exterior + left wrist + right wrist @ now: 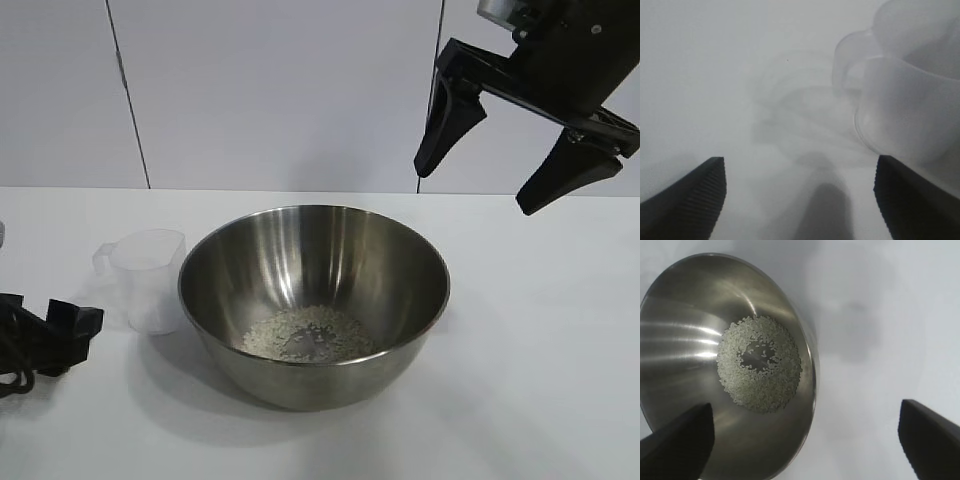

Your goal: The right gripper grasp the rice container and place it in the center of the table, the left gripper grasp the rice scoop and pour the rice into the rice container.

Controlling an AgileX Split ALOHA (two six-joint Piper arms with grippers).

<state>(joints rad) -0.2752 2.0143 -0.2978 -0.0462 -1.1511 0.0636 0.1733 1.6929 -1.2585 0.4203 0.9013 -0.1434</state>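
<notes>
With rice (310, 333) already lying in the rice container (314, 300) mid-table (540, 340) and the rice scoop (150, 278) upright just beside it, both jobs look done: my right end effector (497, 172) hangs wide and empty above the container's far side, my left end effector (800, 200) is spread empty by the scoop, so retreat comes next.

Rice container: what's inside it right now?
The rice container holds a thin ring of rice on its floor, with bare steel showing at the middle. The near inner wall is hidden in the exterior view.
</notes>
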